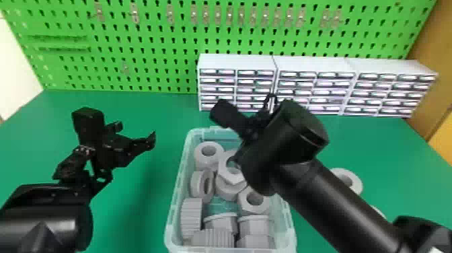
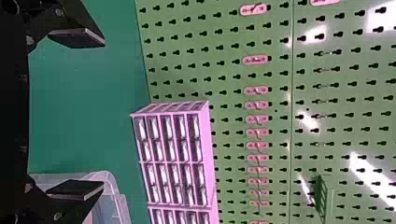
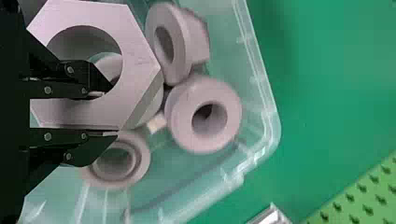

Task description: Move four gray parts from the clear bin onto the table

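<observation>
Beyond the clear bin's left side, my left gripper [image 1: 137, 134] hangs over the table [image 1: 144, 188]; in the left wrist view the left gripper [image 2: 77, 113] is open, nothing between its fingers. My right gripper [image 1: 238, 157], mostly hidden by its arm, is at the clear bin [image 1: 177, 188]. In the right wrist view the right gripper [image 3: 103, 114] is shut on the wall of a hexagonal gray part [image 3: 140, 60], one finger in its hole and one outside. Several other gray parts [image 1: 208, 153] fill the bin. Two more gray parts [image 1: 357, 181] lie on the table at right, partly behind the right arm.
White drawer cabinets [image 1: 237, 62] stand at the back of the table, behind the bin and the right arm. A green pegboard [image 1: 151, 40] with hooks rises behind them. The right forearm crosses over the bin's right wall.
</observation>
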{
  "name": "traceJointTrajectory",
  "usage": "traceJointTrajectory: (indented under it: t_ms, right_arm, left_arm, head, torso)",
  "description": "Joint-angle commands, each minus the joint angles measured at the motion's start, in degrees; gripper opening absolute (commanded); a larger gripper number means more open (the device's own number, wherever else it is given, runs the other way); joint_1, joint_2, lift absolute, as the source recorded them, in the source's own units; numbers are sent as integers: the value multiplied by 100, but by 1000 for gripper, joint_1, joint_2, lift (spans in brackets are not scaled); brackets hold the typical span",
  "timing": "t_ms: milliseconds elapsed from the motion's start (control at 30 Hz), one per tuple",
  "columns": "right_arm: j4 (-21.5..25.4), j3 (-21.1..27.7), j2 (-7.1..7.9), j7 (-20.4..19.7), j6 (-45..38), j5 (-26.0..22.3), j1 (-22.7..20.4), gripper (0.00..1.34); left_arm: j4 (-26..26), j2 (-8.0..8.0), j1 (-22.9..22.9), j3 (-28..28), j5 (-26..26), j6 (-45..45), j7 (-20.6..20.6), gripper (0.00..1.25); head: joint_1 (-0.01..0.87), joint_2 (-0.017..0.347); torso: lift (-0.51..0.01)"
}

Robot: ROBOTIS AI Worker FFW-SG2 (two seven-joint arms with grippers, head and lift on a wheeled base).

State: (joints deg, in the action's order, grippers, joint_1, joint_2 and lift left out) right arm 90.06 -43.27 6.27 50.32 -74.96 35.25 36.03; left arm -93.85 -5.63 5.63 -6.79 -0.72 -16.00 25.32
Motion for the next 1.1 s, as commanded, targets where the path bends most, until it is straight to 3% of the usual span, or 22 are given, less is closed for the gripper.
traceJointTrajectory:
  t_ms: [0,200,400,800,1067]
  right_arm:
    - [240,425,32,109,-124,535,-166,298]
    - [425,926,14,619,-168,1476,-395,298]
    - [530,1567,67,892,-195,2012,-632,299]
    - [645,2516,172,1340,-362,2838,-1054,298]
    - [653,2657,199,1560,-379,3058,-1335,298]
  left_arm:
    - [-20,0,-18,-60,-7,0,0,1043]
    - [-28,0,-9,-69,-7,0,0,1043]
    - [-28,9,0,-77,-7,0,0,1043]
    - [-46,9,9,-139,28,0,0,1042]
    - [-55,9,17,-121,28,0,0,1042]
  head:
    - [678,34]
    - [678,34]
    - [678,34]
    - [678,34]
    - [678,34]
  torso:
    - [-50]
    - [-50]
    - [-50]
    - [-50]
    - [-50]
